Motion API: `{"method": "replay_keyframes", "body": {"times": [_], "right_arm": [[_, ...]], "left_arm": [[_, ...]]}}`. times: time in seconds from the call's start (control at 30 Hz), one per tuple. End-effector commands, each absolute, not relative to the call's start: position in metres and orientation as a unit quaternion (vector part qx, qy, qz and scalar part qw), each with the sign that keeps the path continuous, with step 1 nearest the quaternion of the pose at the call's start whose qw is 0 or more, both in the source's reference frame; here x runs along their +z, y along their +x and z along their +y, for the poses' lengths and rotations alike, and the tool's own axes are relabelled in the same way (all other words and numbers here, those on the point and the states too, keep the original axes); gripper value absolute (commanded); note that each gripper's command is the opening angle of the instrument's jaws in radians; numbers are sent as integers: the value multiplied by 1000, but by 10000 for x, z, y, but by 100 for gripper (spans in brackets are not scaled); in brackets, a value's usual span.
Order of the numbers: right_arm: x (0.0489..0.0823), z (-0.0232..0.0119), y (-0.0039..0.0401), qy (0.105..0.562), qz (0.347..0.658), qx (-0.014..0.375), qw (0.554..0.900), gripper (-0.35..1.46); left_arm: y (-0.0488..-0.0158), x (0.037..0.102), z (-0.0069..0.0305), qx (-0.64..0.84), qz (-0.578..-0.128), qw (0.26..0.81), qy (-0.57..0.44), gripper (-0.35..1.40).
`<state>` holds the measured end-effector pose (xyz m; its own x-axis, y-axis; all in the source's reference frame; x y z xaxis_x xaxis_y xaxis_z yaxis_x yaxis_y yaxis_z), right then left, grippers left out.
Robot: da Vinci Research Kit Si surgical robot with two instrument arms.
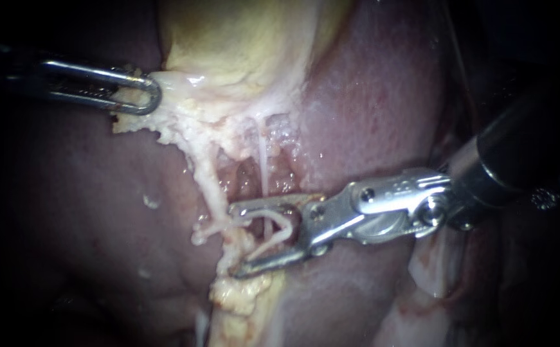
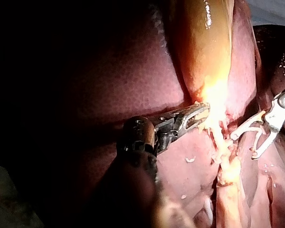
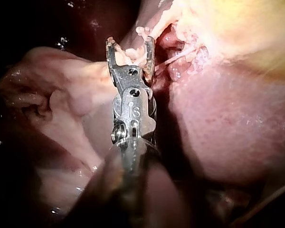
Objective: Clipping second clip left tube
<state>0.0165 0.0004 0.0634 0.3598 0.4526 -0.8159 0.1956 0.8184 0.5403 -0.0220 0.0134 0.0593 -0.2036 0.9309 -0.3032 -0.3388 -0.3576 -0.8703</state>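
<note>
L instrument [image 1: 151, 95]: jaws clenching gallbladder [image 1: 241, 45] fringe, apparently holding it back so tubes are standing taut and exposed off liver [image 1: 370, 96]. R instrument [image 1: 234, 241]: jaws gaping, holding open white clip. They are straddling left tube [image 1: 210, 186], which is crossing between them near their tips, prob. lining up for clip. Seated clip on tube: cannot tell. No containers showing.
</note>
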Motion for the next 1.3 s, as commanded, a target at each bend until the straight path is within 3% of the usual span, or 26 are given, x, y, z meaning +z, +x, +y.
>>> {"method": "replay_keyframes", "body": {"times": [0.03,0.57,0.93,1.3], "right_arm": [[634,7,164,288,559,84,773,50],[663,18,179,318,563,129,752,50],[688,-3,211,342,559,131,744,50],[701,-11,239,372,577,137,714,50]], "left_arm": [[-219,592,134,698,-339,455,-438,-35],[-219,592,133,698,-339,455,-438,-35],[-219,592,133,698,-339,455,-438,-35],[-220,592,133,698,-338,455,-438,-35]]}}
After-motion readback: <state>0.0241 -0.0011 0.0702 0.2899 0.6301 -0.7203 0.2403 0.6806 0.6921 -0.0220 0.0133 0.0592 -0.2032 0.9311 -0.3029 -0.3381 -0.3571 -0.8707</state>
